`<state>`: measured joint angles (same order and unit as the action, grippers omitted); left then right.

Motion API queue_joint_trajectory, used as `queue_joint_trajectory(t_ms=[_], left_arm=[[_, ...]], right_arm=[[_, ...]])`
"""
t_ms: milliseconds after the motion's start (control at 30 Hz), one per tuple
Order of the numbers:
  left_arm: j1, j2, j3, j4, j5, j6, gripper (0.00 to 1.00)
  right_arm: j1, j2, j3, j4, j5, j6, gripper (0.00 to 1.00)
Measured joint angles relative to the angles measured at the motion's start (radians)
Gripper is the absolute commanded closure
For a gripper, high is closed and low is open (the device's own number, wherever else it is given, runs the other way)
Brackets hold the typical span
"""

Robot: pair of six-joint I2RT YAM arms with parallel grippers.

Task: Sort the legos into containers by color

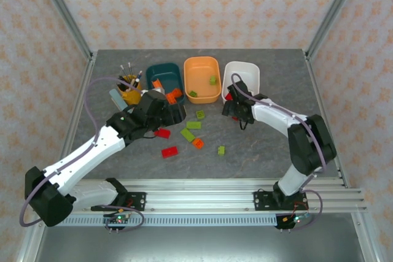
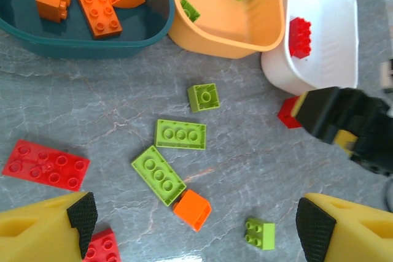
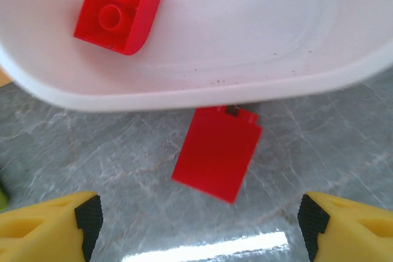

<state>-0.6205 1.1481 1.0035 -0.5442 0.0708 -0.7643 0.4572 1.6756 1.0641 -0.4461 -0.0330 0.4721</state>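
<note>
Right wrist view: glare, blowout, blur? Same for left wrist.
Right wrist: bright glare strip on the table near the bottom edge; white bin nearly blown out, little contour; red brick on the table slightly soft. Left wrist: faint glare at bottom edge; green brick sharp, studs readable.

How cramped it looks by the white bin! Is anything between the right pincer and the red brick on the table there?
Nothing visible. The right pincer is open, and the red brick lies on bare table ahead of it. Only the white bin's near wall, just beyond the brick, stands between it and the inside.
</note>
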Motion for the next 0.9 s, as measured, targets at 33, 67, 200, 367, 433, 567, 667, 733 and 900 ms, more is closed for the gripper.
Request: queue_joint_trajectory(t_ms=[33, 67, 200, 367, 433, 567, 667, 733, 900], left_arm=[[-0.002, -0.001, 0.000, 0.011, 0.000, -0.003, 0.13], [-0.006, -0.001, 0.000, 0.018, 0.000, -0.006, 0.13], [-0.015, -0.001, 0.000, 0.039, -0.001, -0.019, 0.13], [-0.022, -0.002, 0.000, 0.041, -0.004, -0.022, 0.13], [-0.028, -0.005, 0.000, 0.041, -0.004, -0.022, 0.13], [-0.028, -0.015, 0.000, 0.041, -0.004, -0.022, 0.13], [-0.028, -0.016, 0.000, 0.041, -0.003, -0.022, 0.13], [-0.028, -0.016, 0.000, 0.041, -0.003, -0.021, 0.13], [-0.028, -0.016, 0.000, 0.041, -0.003, -0.021, 0.13]], right_arm=[[-0.002, 0.021, 0.000, 0.015, 0.000, 0.000, 0.15], [-0.003, 0.036, 0.000, 0.022, 0.000, 0.003, 0.16], [-0.019, 0.087, 0.002, 0.047, 0.000, 0.019, 0.22], [-0.034, 0.103, 0.002, 0.082, 0.000, 0.019, 0.36], [-0.034, 0.108, 0.002, 0.097, 0.000, 0.013, 0.44], [-0.033, 0.128, 0.006, 0.108, 0.000, -0.004, 0.56], [-0.033, 0.134, 0.006, 0.108, -0.001, -0.011, 0.67], [-0.033, 0.132, 0.008, 0.108, -0.005, -0.009, 0.71], [-0.029, 0.083, -0.012, 0.094, -0.031, 0.005, 0.75]])
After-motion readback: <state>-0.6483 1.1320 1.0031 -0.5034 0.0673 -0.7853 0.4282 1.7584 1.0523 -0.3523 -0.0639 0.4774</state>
